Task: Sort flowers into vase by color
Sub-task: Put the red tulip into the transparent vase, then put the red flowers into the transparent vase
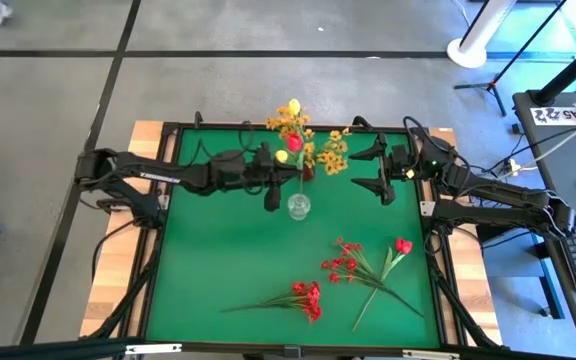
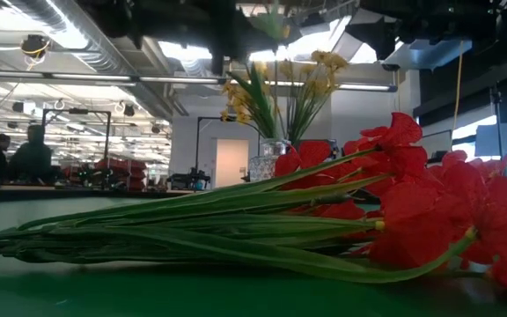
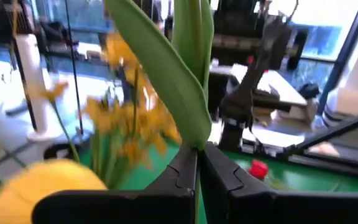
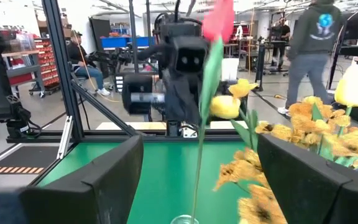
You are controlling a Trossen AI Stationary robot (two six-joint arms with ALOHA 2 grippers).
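Green matting (image 1: pixel 238 250) covers the table inside a dark frame, seen from the high view. A small clear glass vase (image 1: pixel 299 206) stands near the centre, and a bouquet of yellow-orange blossom sprays (image 1: pixel 320 148) with a yellow tulip (image 1: pixel 294 106) sits behind it toward the far edge. The left gripper (image 1: pixel 271 182) is clenched on the thin green stem of a red tulip (image 1: pixel 294 142), the stem running down to the vase mouth. The right gripper (image 1: pixel 377 168) hovers just right of the bouquet, its fingers spread wide and holding nothing. On the near half of the mat lie a red small-blossom cluster (image 1: pixel 308 297), a second red cluster (image 1: pixel 343 263) and a loose red tulip (image 1: pixel 403 245), all with long green stems. The low view is filled by flat-lying stems (image 2: pixel 192 224) and soft red fabric petals (image 2: pixel 429 211), with the glass vase (image 2: pixel 267 163) and yellow sprays (image 2: pixel 275 88) upright behind them. In the left wrist view, the dark fingers (image 3: pixel 182 171) meet on a stem below a broad smooth green leaf (image 3: pixel 166 68); blurred yellow blossoms (image 3: pixel 123 124) stand beside it. In the right wrist view, two blocky dark fingers (image 4: pixel 101 171) stand well apart, framing the held stem (image 4: pixel 202 137) with its red bloom (image 4: pixel 219 18), the left arm's gripper (image 4: pixel 185 68) behind, and crinkled orange-yellow blossoms (image 4: pixel 303 134) alongside.
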